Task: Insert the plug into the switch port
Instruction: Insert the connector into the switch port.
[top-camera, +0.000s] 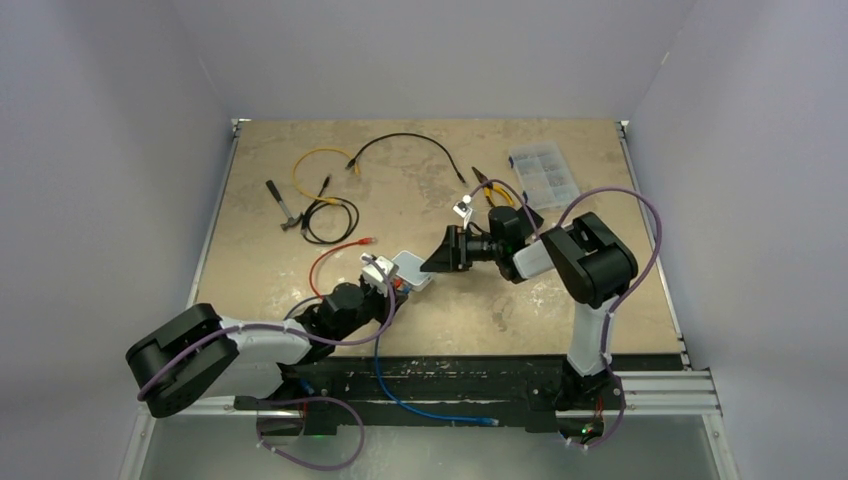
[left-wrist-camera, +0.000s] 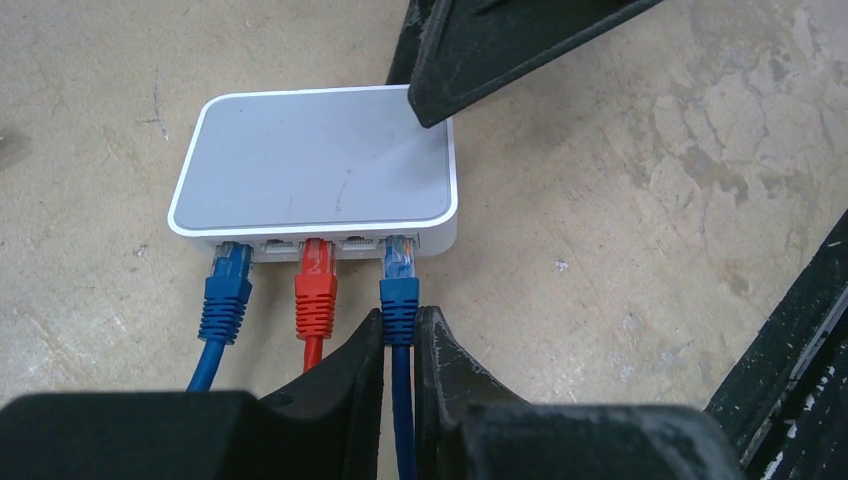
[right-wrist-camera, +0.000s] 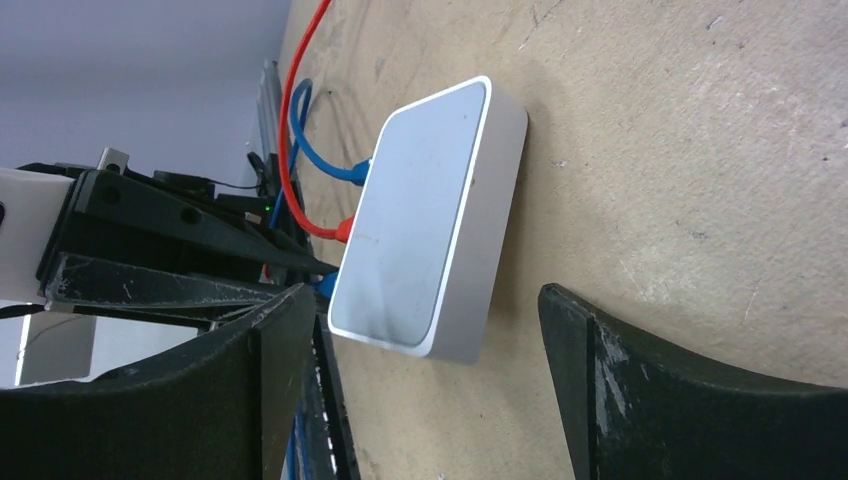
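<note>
The white switch (left-wrist-camera: 315, 160) lies flat on the tan table, its port side facing my left arm. Three plugs stand in its ports: a blue one (left-wrist-camera: 228, 285) on the left, a red one (left-wrist-camera: 317, 280) in the middle and a blue plug (left-wrist-camera: 400, 272) on the right. My left gripper (left-wrist-camera: 400, 314) is shut on the boot of that right blue plug, whose clear head sits in the port. My right gripper (right-wrist-camera: 425, 292) is open, its fingers standing either side of the switch's far end (right-wrist-camera: 430, 220) without touching it. From above, the switch (top-camera: 413, 268) sits between both grippers.
A red cable (top-camera: 325, 262) loops left of the switch, and a blue cable (top-camera: 420, 402) hangs over the front rail. At the back lie a yellow cable (top-camera: 318, 160), a black cable (top-camera: 400, 140), a coiled black cable (top-camera: 330, 218), a small hammer (top-camera: 284, 207) and a clear organiser box (top-camera: 542, 168).
</note>
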